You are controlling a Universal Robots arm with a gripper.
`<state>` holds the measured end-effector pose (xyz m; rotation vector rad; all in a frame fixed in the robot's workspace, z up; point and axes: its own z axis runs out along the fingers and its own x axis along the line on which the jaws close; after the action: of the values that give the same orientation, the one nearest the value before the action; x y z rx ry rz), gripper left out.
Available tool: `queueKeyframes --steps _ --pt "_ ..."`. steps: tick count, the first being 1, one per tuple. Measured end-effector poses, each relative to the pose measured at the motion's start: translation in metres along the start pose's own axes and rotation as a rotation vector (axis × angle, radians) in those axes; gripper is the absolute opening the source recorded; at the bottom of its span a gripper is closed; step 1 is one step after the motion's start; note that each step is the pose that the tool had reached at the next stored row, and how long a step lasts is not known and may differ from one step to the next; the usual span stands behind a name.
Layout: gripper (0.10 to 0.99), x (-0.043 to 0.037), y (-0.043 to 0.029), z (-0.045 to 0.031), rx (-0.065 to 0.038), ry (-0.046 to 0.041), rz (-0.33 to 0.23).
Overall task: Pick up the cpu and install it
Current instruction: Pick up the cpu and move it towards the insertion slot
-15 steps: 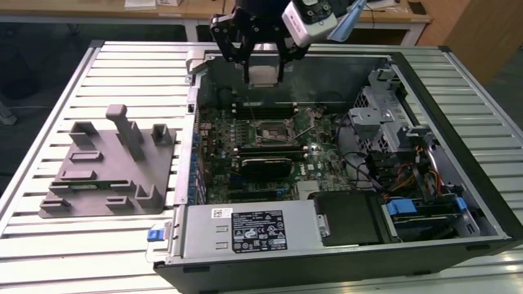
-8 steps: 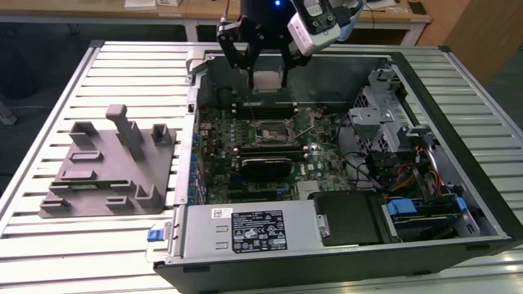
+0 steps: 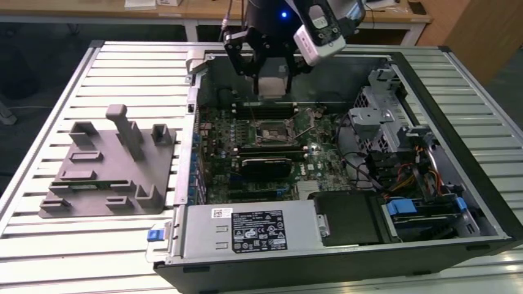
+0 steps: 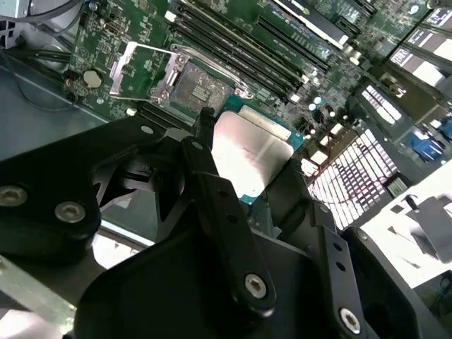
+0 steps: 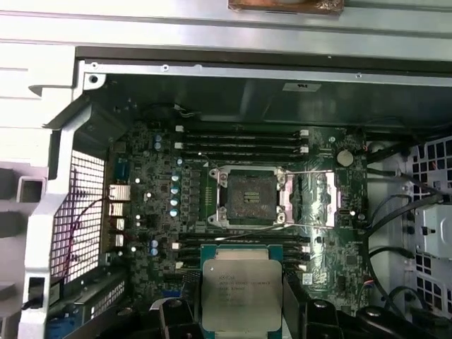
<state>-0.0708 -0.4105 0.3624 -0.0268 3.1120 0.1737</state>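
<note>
Slatted metal table [image 3: 65, 245], fingers [image 4: 208, 169] gripping silver cpu [image 5: 241, 293]

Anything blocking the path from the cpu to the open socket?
Nothing visible does. The gripper holds the cpu over the motherboard. The socket is bare, and its retention plate is flipped open to one side, off the opening.

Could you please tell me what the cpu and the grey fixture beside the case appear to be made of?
The cpu: pale silver metal lid with a dull sheen, on a green board edge, likely laminate. The grey fixture: probably plastic, evenly matte grey, moulded-looking blocks, no glare.
</note>
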Motion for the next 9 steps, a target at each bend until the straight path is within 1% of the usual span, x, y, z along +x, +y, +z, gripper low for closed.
queueKeyframes --steps 9 --pt "0.541 -0.0099 -0.0019 0.0156 0.000 0.0036 0.000"
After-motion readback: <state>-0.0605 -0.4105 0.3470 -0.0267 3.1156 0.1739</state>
